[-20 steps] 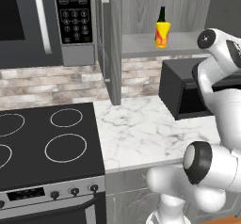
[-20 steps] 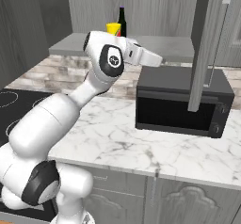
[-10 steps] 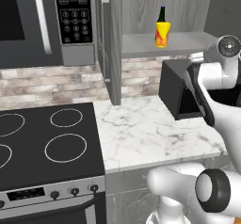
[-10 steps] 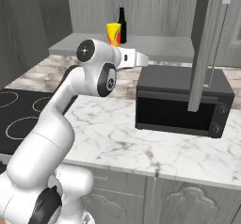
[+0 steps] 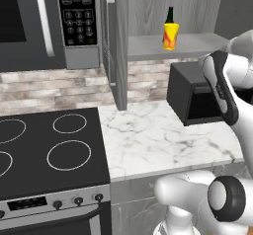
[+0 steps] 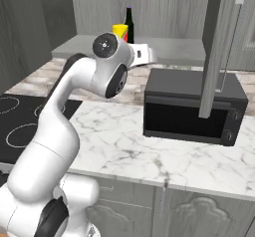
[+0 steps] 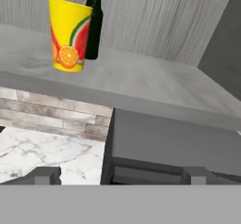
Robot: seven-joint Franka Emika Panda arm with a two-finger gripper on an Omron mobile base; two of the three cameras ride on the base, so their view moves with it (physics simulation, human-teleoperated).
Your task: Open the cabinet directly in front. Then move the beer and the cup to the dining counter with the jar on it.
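Cabinet (image 5: 114, 56) already open: one door swung out edge-on beside the wall microwave (image 5: 49, 24), the other door hanging forward over the countertop microwave oven (image 6: 194, 106) in the right base view. First step judged done. Yellow cup (image 7: 69, 34) upright on the open cabinet shelf (image 7: 155, 84), watermelon and orange picture on its side (not a flame, seen close). Dark beer bottle (image 7: 93, 23) just behind the cup, touching or nearly so, neck rising above the rim in the left base view. Both untouched on the shelf, so both carries left to do. Tool (image 7: 120, 173) spread wide and empty, low in the hand view with its tips apart, aimed toward the shelf from in front and to the right, well short of the cup. Marble bench (image 5: 163, 140) below bare between cooktop (image 5: 49, 150) and microwave oven. Remaining, as judged: reach to the shelf, take one item, drive to the dining counter with the jar, return for the second.
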